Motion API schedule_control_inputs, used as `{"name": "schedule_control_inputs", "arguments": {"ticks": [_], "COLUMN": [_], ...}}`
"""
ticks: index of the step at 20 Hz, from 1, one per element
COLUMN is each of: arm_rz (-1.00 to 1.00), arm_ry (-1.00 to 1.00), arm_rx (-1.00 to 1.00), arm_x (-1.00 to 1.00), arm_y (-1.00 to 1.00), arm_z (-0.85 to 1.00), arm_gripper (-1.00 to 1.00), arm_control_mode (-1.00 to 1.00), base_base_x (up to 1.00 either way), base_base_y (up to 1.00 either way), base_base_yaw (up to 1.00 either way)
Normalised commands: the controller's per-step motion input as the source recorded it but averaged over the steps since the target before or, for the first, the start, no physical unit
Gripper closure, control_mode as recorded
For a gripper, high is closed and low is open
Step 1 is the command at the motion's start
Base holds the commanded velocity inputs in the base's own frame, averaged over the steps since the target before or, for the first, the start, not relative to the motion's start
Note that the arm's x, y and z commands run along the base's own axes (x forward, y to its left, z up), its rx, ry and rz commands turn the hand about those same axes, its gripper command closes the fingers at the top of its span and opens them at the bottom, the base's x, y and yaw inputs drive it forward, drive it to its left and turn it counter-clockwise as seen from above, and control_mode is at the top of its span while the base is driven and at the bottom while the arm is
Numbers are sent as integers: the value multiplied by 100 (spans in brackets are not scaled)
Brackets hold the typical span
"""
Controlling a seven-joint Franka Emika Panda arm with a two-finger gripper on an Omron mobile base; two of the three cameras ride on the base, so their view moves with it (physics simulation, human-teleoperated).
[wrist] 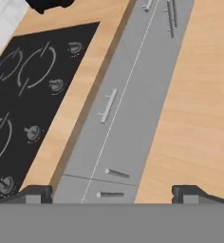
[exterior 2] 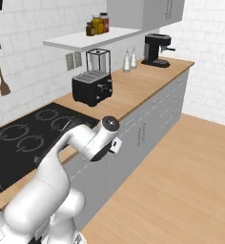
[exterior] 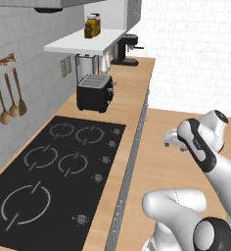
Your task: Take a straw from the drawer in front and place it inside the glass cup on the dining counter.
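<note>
Presently the end effector (wrist: 112,192) is held wide open and empty above the closed grey drawers (wrist: 115,137), cooktop (wrist: 19,90) at nine o'clock, ready for a handle to be chosen.

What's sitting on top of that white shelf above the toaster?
On the white shelf stand jars, amber and dark-lidded. Their contents and anything behind them cannot be made out.

Cooktop (exterior: 49,166) cut by frame edge
</note>
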Motion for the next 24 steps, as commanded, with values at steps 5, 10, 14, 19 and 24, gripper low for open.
{"name": "schedule_control_inputs", "arguments": {"ticks": [5,10,14,19,24], "arm_rz": [1,7,3,0,0], "arm_ry": [1,-5,-3,0,4], "arm_rx": [20,20,20,10,5], "arm_x": [16,26,39,17,21], "arm_y": [-14,-8,0,7,25], "arm_z": [-47,-50,-44,-31,-21], "arm_gripper": [-100,-100,-100,-100,-100], "arm_control_mode": [-100,-100,-100,-100,-100], "base_base_x": [0,0,0,0,0], "base_base_y": [0,0,0,0,0], "base_base_yaw": [0,0,0,0,0]}}
